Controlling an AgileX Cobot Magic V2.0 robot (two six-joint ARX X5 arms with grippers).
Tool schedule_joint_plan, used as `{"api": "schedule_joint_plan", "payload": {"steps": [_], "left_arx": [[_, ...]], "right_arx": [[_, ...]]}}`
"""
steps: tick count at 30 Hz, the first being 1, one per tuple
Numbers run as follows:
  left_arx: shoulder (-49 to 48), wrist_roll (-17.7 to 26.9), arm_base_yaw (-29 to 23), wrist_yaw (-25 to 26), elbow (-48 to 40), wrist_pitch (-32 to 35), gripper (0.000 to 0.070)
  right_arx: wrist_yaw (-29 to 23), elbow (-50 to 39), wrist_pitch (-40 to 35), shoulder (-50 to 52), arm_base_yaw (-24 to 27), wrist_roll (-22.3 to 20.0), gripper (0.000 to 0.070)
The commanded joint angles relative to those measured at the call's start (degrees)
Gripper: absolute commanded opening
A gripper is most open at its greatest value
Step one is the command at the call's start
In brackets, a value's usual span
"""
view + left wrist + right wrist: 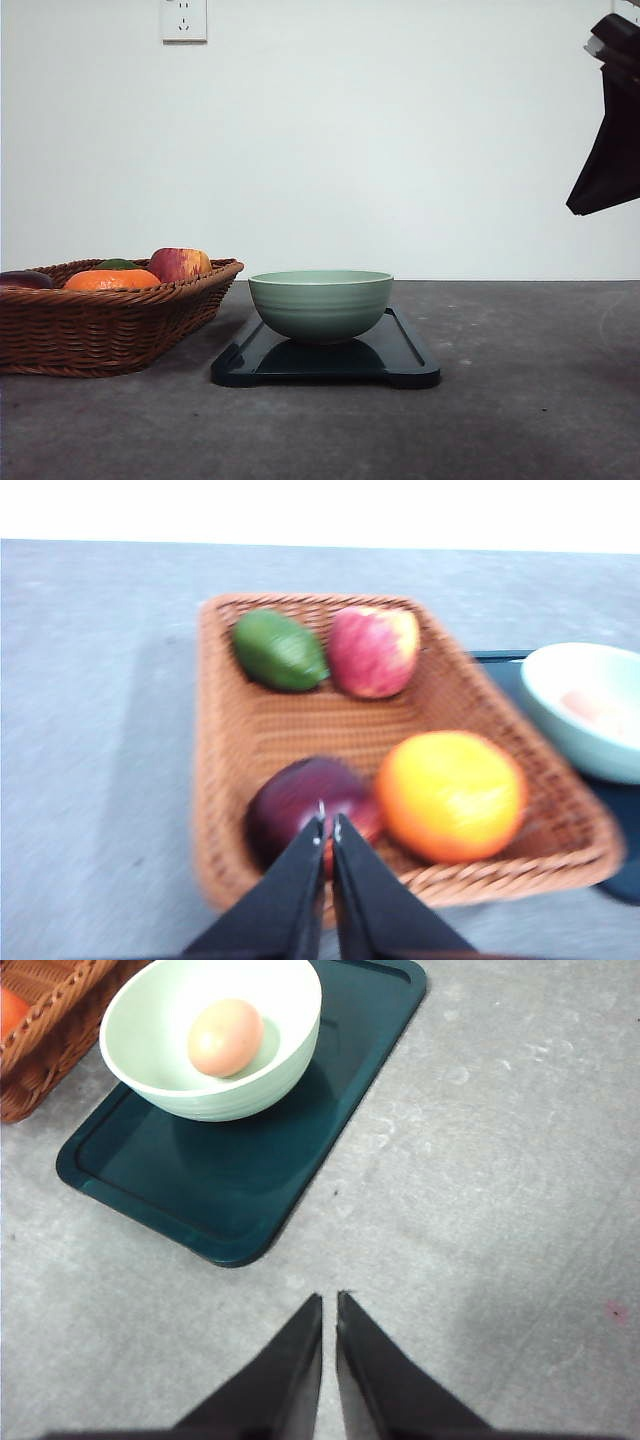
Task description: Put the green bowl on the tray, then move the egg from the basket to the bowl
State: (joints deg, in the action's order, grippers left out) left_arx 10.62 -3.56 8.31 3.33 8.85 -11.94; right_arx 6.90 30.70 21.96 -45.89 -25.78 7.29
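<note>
Egg seated in the ridged green bowl, bowl seated on the black tray; both grippers closed on nothing.

The round, pale sage-green ceramic bowl (320,303), faintly ridged with a lighter rim, stands upright on the flat rectangular black tray (405,362), a smooth piece with rounded corners and a low raised rim. The small, smooth reddish-brown oval egg (226,1037) lies inside the bowl. Just beside the tray sits the wide, shallow brown woven wicker basket (110,325) with a braided rim; it holds a red-yellow apple (373,650), a round orange fruit (451,795), a bumpy green fruit (279,650) and a glossy dark purple fruit (295,802). The left gripper (326,827) hangs short of the purple fruit, its tapered black fingers together. The right gripper (330,1300) hangs above the rough grey tabletop (500,1160), apart from the tray, fingers together.
</note>
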Motion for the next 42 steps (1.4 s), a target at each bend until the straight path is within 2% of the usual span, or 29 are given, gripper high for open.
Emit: {"api": "schedule_joint_plan", "payload": {"steps": [1,9,31,34,37,40,42], "left_arx": [[-2.62,1.3,-1.22,0.04,-1.98,0.9,0.0],[-10.51,1.9,-5.93,-0.99,-8.13,1.25,0.0],[-10.43,2.68,-6.05,-1.68,-8.09,1.26,0.0],[-10.43,2.68,-6.05,-1.68,-8.09,1.25,0.0],[-10.43,2.68,-6.05,-1.68,-8.09,1.27,0.0],[-10.43,2.68,-6.05,-1.68,-8.09,1.26,0.0],[-10.43,2.68,-6.05,-1.68,-8.09,1.25,0.0]], "right_arx": [[0.11,0.22,-0.55,-0.33,-0.33,0.15,0.0016],[0.12,0.22,-0.59,-0.33,-0.33,0.15,0.0016],[0.13,0.22,-3.21,-0.32,-0.33,0.12,0.0016],[-0.8,0.19,-2.79,0.47,-0.26,-2.06,0.0016],[-5.53,-0.51,-3.06,2.43,-0.12,-7.19,0.0016],[-10.72,-3.86,-7.27,6.47,1.9,-9.9,0.0016],[-11.63,-7.75,-11.49,10.43,4.32,-9.89,0.0016]]}}
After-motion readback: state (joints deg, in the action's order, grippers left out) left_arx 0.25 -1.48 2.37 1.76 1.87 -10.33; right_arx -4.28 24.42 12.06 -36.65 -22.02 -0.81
